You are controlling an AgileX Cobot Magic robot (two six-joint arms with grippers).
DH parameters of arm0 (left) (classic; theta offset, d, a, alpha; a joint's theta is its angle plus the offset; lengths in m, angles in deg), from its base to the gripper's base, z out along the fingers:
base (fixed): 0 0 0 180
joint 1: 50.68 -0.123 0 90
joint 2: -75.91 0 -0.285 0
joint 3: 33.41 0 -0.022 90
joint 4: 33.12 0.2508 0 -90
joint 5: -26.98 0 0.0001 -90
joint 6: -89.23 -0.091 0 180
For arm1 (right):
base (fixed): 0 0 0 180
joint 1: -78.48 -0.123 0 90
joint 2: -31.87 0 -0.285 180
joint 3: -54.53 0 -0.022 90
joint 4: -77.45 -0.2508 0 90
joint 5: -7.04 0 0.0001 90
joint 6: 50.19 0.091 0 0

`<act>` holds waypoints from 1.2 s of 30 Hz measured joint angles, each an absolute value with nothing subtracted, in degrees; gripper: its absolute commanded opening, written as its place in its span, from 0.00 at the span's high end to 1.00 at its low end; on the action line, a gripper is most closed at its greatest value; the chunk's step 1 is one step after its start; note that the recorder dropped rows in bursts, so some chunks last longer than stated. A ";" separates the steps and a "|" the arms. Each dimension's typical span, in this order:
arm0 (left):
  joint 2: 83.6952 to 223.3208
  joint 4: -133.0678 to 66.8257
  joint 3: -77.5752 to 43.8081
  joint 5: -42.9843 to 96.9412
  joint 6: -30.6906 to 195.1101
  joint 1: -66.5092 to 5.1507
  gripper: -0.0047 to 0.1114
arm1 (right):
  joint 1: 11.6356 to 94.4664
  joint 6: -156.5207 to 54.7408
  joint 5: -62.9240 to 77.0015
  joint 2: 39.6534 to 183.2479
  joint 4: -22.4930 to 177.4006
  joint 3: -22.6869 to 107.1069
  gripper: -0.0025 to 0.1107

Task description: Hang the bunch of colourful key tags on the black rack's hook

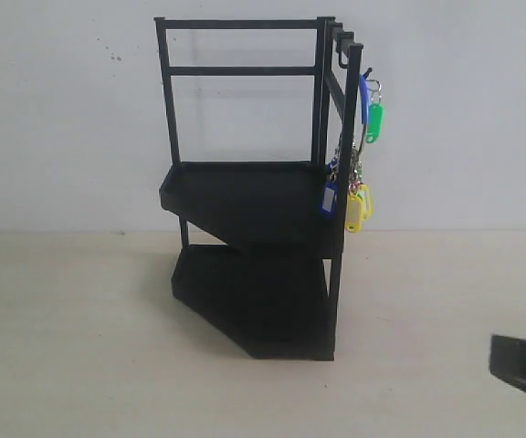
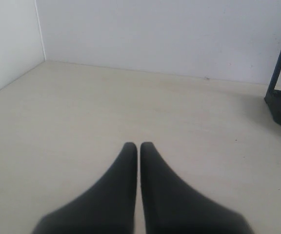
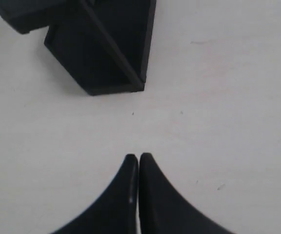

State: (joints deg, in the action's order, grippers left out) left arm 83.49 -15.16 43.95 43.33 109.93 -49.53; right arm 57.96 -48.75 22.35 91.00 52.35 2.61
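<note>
Both tools, left tool [image 2: 138, 146] and right tool [image 3: 138, 157], are pinched together and empty over the pale bench [image 1: 80, 328]. The colourful plastic key tag bunch [image 1: 358, 178] dangles from the short black upturned hook [image 1: 367, 73] on the tall black metal rack [image 1: 245, 201]. I judge hanging done; next I'd only park the arms clear.

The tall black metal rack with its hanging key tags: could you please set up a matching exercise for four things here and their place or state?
Things: 1 green plastic key tag; 2 yellow plastic key tag; 3 dark blue plastic key tag; 4 right gripper.
Places or states, exterior view: A shut, empty; B low, right of the rack's front upright; C highest, below the hook; D low, left of that upright.
Pairs: 1-C, 2-B, 3-D, 4-A.
</note>
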 measured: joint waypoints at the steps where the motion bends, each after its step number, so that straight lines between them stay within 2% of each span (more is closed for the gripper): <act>1: 83.49 -15.16 43.95 43.33 109.93 -49.53 0.92 | 57.96 -48.75 16.56 86.71 52.35 -2.84 0.98; 6: 83.49 -15.16 43.95 43.33 109.93 -49.53 0.92 | 58.53 -48.71 0.76 72.25 52.35 -18.63 0.98; 9: 83.49 -15.16 43.95 43.33 109.93 -49.53 0.92 | 62.15 -48.32 -1.59 63.15 52.16 -22.31 0.98; 13: 83.49 -15.16 43.95 43.33 109.93 -49.53 0.92 | 67.92 -48.76 0.27 54.11 52.16 -22.30 0.98; 18: 83.49 -15.16 43.95 43.33 109.93 -49.53 0.92 | 71.31 -49.14 4.38 47.75 52.01 -22.30 0.98; 36: 83.49 -15.16 43.95 43.33 109.93 -49.53 0.92 | 72.07 -57.99 19.65 44.08 51.92 -22.69 0.98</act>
